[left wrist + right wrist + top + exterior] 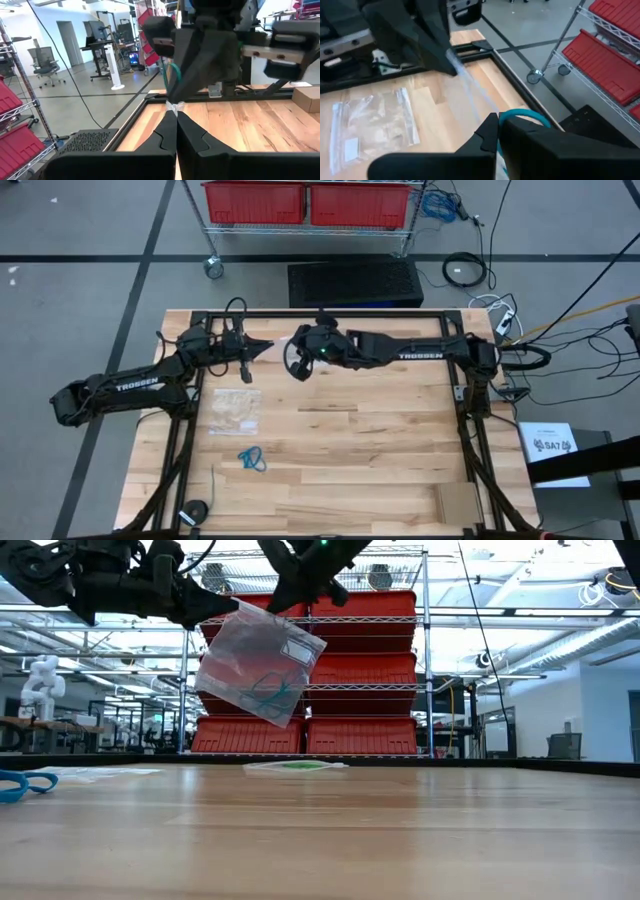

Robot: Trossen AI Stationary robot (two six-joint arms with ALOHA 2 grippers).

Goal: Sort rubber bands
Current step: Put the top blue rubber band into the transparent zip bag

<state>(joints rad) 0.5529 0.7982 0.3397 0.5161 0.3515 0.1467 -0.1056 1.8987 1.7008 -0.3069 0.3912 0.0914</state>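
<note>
A clear zip bag [258, 662] with dark teal rubber bands [268, 692] inside hangs in the air over the table's far middle, held between both grippers. My left gripper [264, 348] is shut on one top corner. My right gripper [294, 358] is shut on the bag's top edge just to its right. A cluster of bright blue rubber bands [251, 459] lies loose on the wood toward the near left. More clear zip bags [235, 409] lie flat below the left gripper; one bag [295, 767] shows green inside. My left gripper pinches a top corner of the bag [175, 106] between its two shut fingers, coming level from the table's left. The bag is lifted clear and hangs below. My right gripper pinches the bag's top edge [479, 95] between its fingers [487, 132], coming from the right; a teal band loop [522, 114] shows beside them. The edge between the grippers is drawn taut.
A black round object [193, 511] sits at the near left edge and a cardboard piece [460, 502] at the near right. Black frame rails [470, 430] run along both sides. Red bins [305, 202] on a wire cart stand beyond the far edge.
</note>
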